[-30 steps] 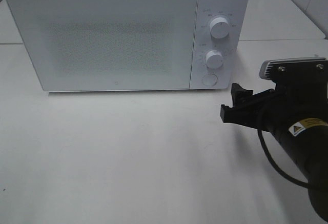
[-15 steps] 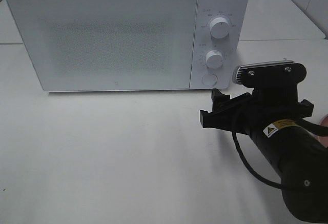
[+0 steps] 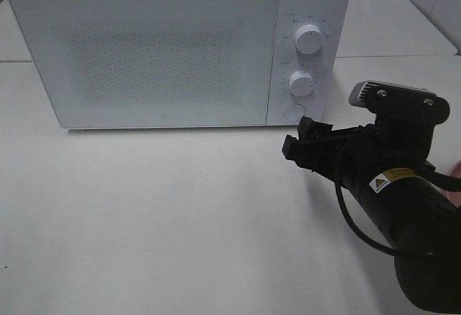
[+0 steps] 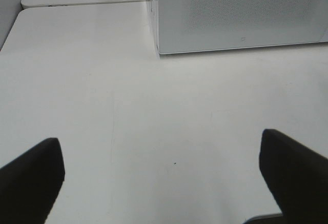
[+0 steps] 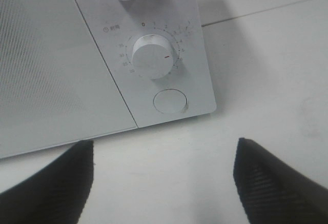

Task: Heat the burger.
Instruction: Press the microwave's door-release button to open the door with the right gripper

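As the burger is out of view and the microwave (image 3: 144, 48) shut, right gripper (image 3: 299, 140), wide and empty, faces the button (image 5: 170, 101); an off-centre push could turn the nearby dial (image 5: 150, 56) instead; left gripper (image 4: 161, 178) wide too.

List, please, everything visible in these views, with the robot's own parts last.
microwave: one, white, door closed, back of the table
knobs: two, white, one above the other on the microwave's right panel
round button: one, white, below the knobs
table: one, white
pink sliver: one, right edge; cannot tell what
burger: none in view
right gripper: one, black, open, empty, facing the button
left gripper: one, black, open, empty, over the table
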{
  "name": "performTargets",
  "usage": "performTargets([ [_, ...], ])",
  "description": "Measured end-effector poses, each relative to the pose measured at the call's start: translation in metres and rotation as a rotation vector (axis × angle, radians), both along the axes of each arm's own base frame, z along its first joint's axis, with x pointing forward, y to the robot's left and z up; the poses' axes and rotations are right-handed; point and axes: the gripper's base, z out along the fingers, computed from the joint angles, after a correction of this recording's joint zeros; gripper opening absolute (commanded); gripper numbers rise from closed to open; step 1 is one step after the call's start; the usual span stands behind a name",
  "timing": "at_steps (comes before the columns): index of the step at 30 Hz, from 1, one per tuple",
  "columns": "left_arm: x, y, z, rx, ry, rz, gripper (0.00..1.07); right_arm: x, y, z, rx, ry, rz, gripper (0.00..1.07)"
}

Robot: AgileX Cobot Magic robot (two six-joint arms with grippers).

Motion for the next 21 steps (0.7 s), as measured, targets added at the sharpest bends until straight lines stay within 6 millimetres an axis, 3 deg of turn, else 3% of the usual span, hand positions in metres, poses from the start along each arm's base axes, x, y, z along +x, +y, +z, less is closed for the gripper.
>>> performTargets([
  [7, 0.0, 0.0, 0.0, 0.0, 0.0, 0.0, 0.98, 0.0002, 0.0002, 0.0002, 0.403, 0.031, -0.128, 0.61],
  [10, 0.0, 0.0, 0.0, 0.0, 0.0, 0.0, 0.98, 0.0003, 0.0004, 0.0003, 0.463, 0.035, -0.146, 0.59],
  [12, 0.0, 0.0, 0.0, 0.0, 0.0, 0.0, 0.98, 0.0003, 0.0004, 0.0003, 0.676, 0.051, -0.214, 0.5],
  [15, 0.0, 0.0, 0.0, 0.0, 0.0, 0.0, 0.98, 0.0003, 0.0004, 0.0003, 0.77, 0.059, -0.243, 0.47],
  [17, 0.0, 0.0, 0.0, 0.0, 0.0, 0.0, 0.98, 0.0003, 0.0004, 0.0003, 0.92, 0.07, -0.291, 0.35],
  [21, 0.0, 0.0, 0.0, 0.0, 0.0, 0.0, 0.98, 0.0003, 0.0004, 0.0003, 1.027, 0.079, -0.325, 0.25],
])
